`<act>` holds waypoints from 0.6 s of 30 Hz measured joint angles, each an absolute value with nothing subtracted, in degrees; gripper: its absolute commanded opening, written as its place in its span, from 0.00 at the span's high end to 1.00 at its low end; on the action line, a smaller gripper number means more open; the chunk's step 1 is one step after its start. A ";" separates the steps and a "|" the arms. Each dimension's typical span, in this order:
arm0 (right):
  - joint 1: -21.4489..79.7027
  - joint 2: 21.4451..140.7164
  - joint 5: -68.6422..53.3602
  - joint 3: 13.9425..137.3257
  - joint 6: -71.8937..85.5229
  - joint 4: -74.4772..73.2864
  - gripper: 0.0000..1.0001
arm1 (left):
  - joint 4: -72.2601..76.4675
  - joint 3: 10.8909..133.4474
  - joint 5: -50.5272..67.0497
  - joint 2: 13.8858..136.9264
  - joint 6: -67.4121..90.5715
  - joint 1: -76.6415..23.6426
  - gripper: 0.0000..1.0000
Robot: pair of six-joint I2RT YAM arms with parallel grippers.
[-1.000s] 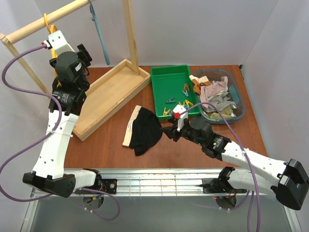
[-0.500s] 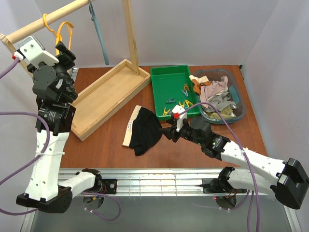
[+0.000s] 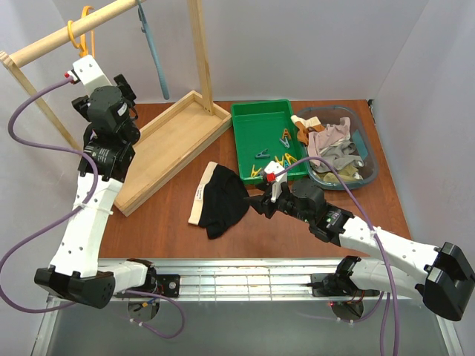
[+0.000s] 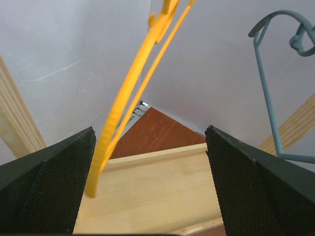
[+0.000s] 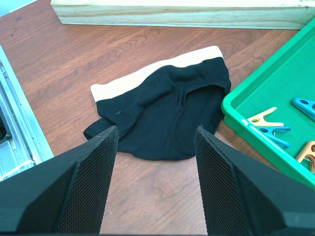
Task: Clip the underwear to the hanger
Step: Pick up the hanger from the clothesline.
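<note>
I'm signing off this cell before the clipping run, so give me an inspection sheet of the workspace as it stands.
Surface: brown wood table, no spills seen.
Job's things: underwear lies on the table, unclipped; yellow hanger hangs from the wooden rod.
Clutter: green tray with clothespins; grey bin holding a clothes pile; grey-blue hanger on the rod.
Grippers: left gripper open, raised, the yellow hanger passing between its fingers, not clamped; right gripper open, low over the underwear.
Cables: purple cables loop off both arms, off the garment.
Surroundings: white walls; nothing else seen.
</note>
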State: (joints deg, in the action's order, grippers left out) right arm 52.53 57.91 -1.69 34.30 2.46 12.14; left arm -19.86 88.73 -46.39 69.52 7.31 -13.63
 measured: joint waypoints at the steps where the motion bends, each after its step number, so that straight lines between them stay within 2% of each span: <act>1: 52.53 57.91 -1.72 34.33 2.46 12.14 0.43 | -19.97 88.29 -46.63 69.21 7.33 -13.58 0.18; 13: 52.53 58.24 -1.69 34.30 2.46 12.16 0.43 | -18.87 86.00 -47.75 67.53 7.62 -12.78 0.18; 16: 52.53 58.24 -1.69 34.28 2.46 12.16 0.43 | -18.83 85.17 -47.57 67.55 7.99 -12.45 0.29; 17: 52.53 58.24 -1.72 34.28 2.46 12.16 0.43 | -18.83 84.82 -47.48 67.55 8.16 -12.40 0.39; 18: 52.53 58.24 -1.69 34.28 2.44 12.16 0.43 | -18.85 84.60 -47.35 67.57 8.51 -12.34 0.67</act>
State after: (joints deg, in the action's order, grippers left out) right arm 52.53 58.24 -1.69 34.28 2.44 12.16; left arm -18.85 84.60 -47.35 67.57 8.51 -12.34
